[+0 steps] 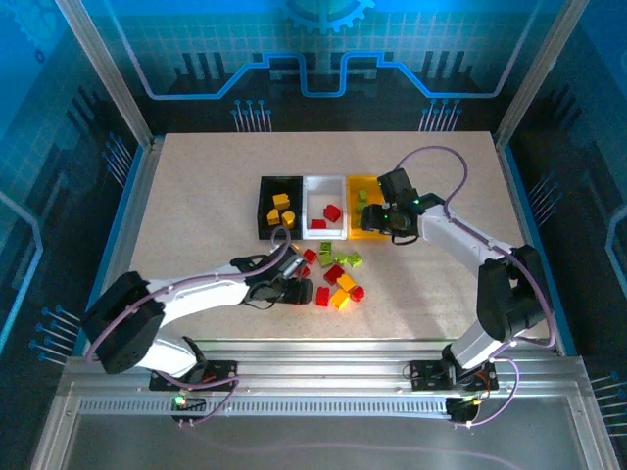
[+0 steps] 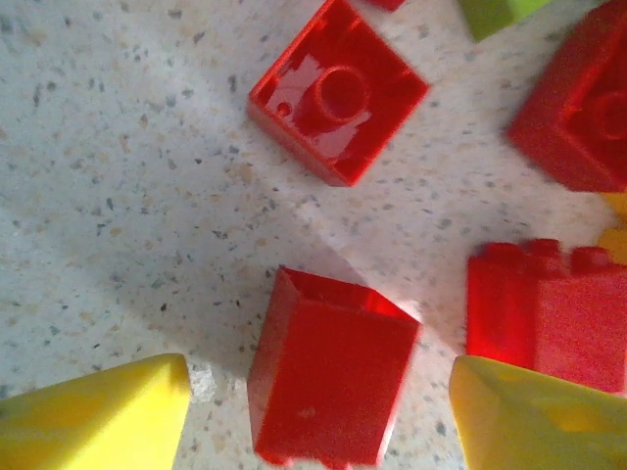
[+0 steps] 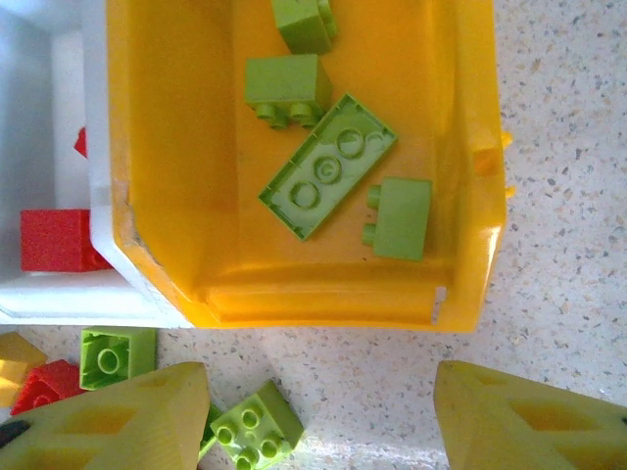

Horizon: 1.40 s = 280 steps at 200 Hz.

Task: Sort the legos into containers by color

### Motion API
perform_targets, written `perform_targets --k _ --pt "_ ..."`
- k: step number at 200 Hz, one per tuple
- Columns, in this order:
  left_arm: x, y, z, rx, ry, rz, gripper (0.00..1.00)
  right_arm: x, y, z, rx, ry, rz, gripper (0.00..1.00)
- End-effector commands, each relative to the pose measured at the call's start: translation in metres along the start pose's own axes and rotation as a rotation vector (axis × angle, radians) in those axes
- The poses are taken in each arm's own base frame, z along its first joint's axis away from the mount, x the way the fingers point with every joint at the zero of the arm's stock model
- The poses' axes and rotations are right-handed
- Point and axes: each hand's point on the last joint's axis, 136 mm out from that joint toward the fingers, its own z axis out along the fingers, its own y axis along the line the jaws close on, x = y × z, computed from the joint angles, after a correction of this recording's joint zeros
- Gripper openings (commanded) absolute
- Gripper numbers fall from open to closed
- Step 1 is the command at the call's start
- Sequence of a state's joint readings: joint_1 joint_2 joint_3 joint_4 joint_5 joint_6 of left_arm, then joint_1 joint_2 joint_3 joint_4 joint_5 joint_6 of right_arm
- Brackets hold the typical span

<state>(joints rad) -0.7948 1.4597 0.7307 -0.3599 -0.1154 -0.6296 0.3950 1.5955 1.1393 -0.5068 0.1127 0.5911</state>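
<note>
Left gripper (image 2: 318, 377) jaws are spread, straddling 1 red brick (image 2: 333, 392) on the table (image 2: 118, 196), unclamped. A pick is judged in hand, to be followed by closing, lifting and carrying back and slightly right to the white bin (image 1: 324, 181), where reds are kept. Other reds (image 2: 338, 93) are crowded just right of it, with bare table open on the near-left; the right gripper (image 3: 321, 382) is held open and empty above the yellow bin (image 3: 460, 147) near edge.

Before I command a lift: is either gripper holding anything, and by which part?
Nothing is held. The left gripper straddles a red brick, gaps on both sides; the right gripper is open, empty.
</note>
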Motion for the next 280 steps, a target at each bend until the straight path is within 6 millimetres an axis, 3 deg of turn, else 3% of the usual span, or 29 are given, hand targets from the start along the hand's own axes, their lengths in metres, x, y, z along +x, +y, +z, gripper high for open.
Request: perform_targets --k 1,45,68,82,105,141,171,203,244,272,280 --pt "-0.002 0.004 0.01 -0.049 0.01 0.041 0.63 -0.003 -0.004 -0.008 -0.013 -0.016 0.033 0.64" --pt "-0.004 0.006 0.005 -0.052 -0.01 0.039 0.44 -0.005 -0.006 -0.014 -0.018 -0.03 0.036 0.64" --pt "-0.009 0.001 -0.009 -0.028 -0.03 0.022 0.34 -0.006 -0.005 -0.015 -0.024 -0.031 0.044 0.64" --pt "-0.016 -0.006 -0.022 0.003 -0.056 0.01 0.32 -0.005 -0.004 -0.016 -0.029 -0.034 0.049 0.64" --pt "-0.052 -0.027 -0.05 0.105 -0.127 -0.033 0.32 -0.003 -0.004 -0.02 -0.041 -0.038 0.055 0.64" --pt "-0.14 -0.05 -0.073 0.151 -0.269 -0.045 0.32 0.008 -0.007 -0.019 -0.05 -0.026 0.067 0.64" --pt "-0.204 -0.052 -0.054 0.05 -0.318 -0.014 0.32 0.016 -0.013 -0.02 -0.041 -0.016 0.072 0.64" --pt "-0.243 -0.048 -0.018 -0.057 -0.294 0.004 0.3 0.025 -0.017 -0.025 -0.042 -0.008 0.068 0.63" --pt "-0.263 -0.042 0.015 -0.127 -0.246 -0.011 0.31 0.041 -0.015 -0.037 -0.088 0.008 0.059 0.63" --pt "-0.266 -0.044 0.028 -0.136 -0.209 -0.015 0.41 0.053 -0.007 -0.043 -0.155 0.013 0.017 0.63" --pt "-0.266 -0.047 0.028 -0.126 -0.204 -0.015 0.45 0.066 -0.009 -0.038 -0.171 0.033 0.003 0.63"
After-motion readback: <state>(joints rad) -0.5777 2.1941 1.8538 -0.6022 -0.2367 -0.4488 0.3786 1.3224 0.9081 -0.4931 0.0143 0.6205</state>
